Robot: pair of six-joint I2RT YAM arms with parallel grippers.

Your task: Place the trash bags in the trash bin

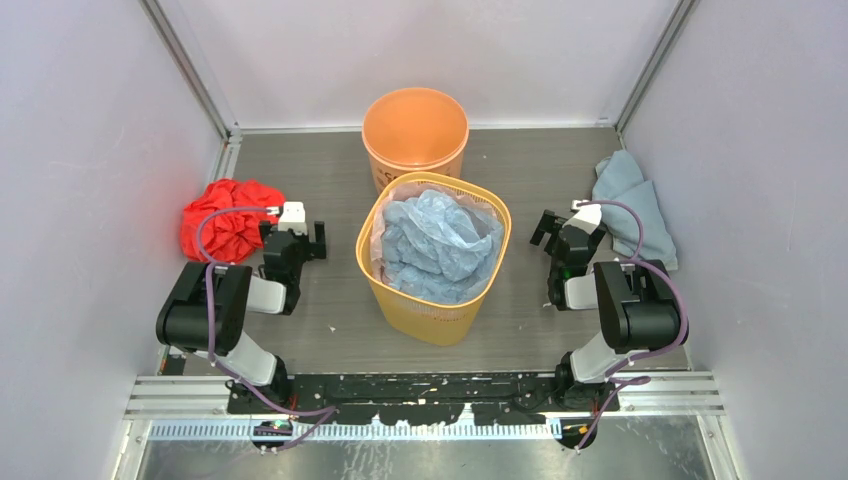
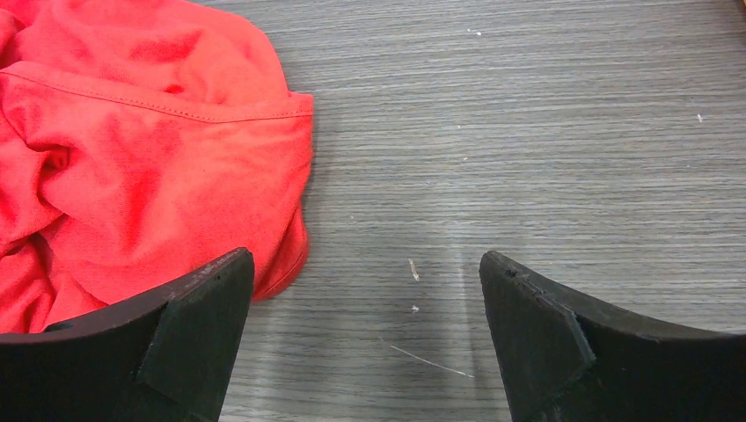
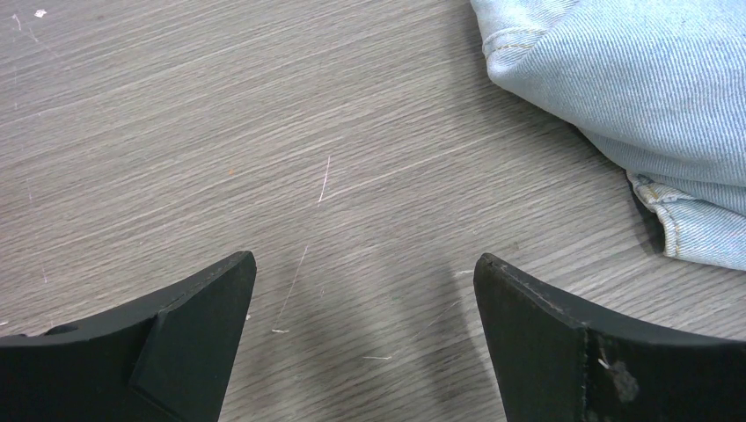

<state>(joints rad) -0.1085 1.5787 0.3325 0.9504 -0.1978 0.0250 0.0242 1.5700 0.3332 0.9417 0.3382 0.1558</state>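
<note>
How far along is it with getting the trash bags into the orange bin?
Nothing looks done: the orange trash bin appears empty. The crumpled blue trash bags sit in the yellow bin. Nothing is in hand: the left gripper and right gripper are open, empty. All the moving is left.

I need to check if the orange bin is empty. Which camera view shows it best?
The top external view: it looks down into the orange bin, and nothing shows inside, though the yellow bin hides its lower front. Both wrist views show table and cloth, no bin.
</note>
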